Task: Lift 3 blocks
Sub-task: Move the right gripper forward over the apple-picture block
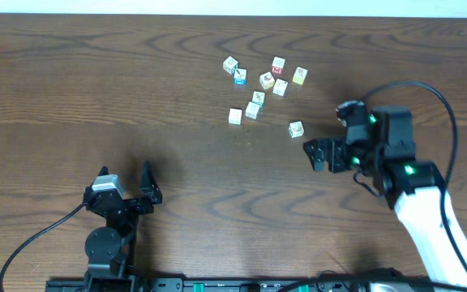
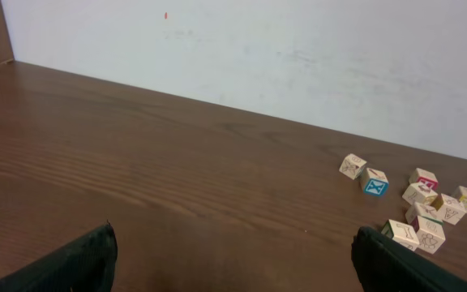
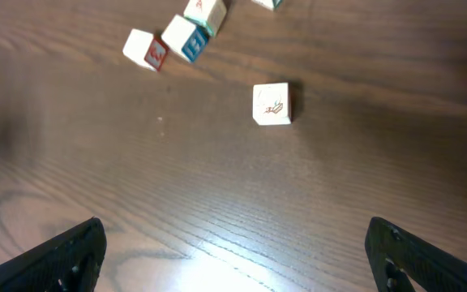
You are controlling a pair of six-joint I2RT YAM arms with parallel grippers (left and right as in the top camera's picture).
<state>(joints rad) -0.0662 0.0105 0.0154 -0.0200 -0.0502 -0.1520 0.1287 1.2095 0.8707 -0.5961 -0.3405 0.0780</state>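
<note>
A scatter of tiny wooden toy cubes is lying on the dark brown wood-grain worktop (image 1: 71, 81), toward its far edge. One pale cream wooden cube with a faint printed mark (image 1: 296, 128) is sitting alone at the near right of the scatter, just beyond the right hand (image 1: 314, 156). The right wrist camera is showing this lone cube (image 3: 272, 104) resting flat ahead of the hand, in line with the gap between the black fingers (image 3: 63, 255), and nothing is touching it. A second pale cream cube (image 1: 235, 116) and a third pale cream cube (image 1: 252, 110) are sitting side by side at the near left of the scatter. Farther back, a blue-faced cube (image 1: 240, 76) and a red-faced cube (image 1: 278, 68) are lying among more pale ones.

The right hand is standing with its fingers spread wide apart, gripping nothing. The left hand (image 1: 126, 180) is raised well above the near left of the worktop, well apart from every cube, with its fingers (image 2: 71, 264) likewise wide apart and empty.
</note>
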